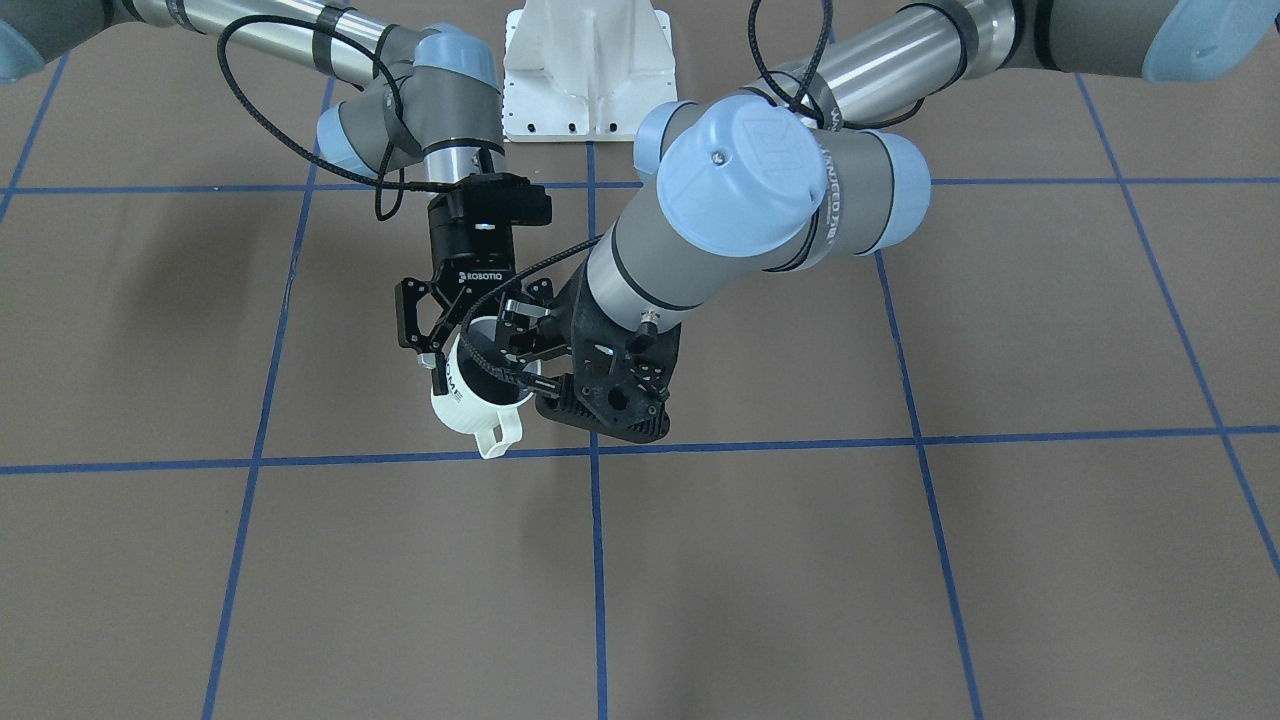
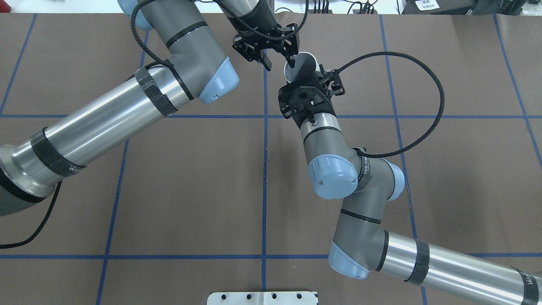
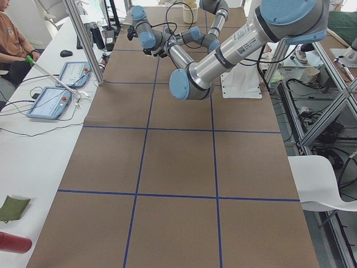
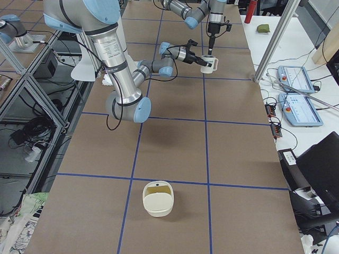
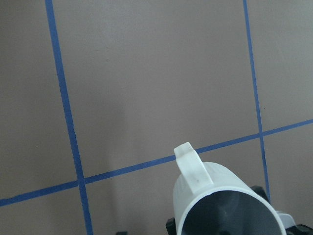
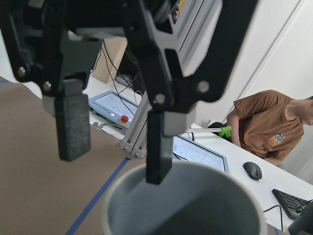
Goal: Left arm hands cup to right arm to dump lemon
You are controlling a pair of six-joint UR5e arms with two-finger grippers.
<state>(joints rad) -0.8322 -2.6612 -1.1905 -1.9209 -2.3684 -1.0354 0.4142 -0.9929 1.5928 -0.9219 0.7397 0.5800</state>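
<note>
The off-white cup point(image 1: 470, 412) with dark lettering hangs upright above the table, its handle pointing away from the robot. My right gripper point(image 1: 478, 372), the ROBOTIQ-labelled one, reaches out level and is shut on the cup's body. From above, my left gripper point(image 2: 279, 62) straddles the rim of the cup point(image 2: 302, 63). One of its fingers point(image 6: 157, 147) is inside the mouth, and its other pad point(image 6: 73, 122) stands apart from the outer wall, so it is open. No lemon is in sight; only grey inner wall of the cup point(image 5: 230, 210) shows.
A cream-coloured container point(image 4: 158, 198) stands on the table far off toward the robot's right end. The white base plate point(image 1: 588, 80) sits between the arms. A seated person point(image 6: 266, 127) and tablets point(image 3: 53, 102) are at a desk beyond the far edge.
</note>
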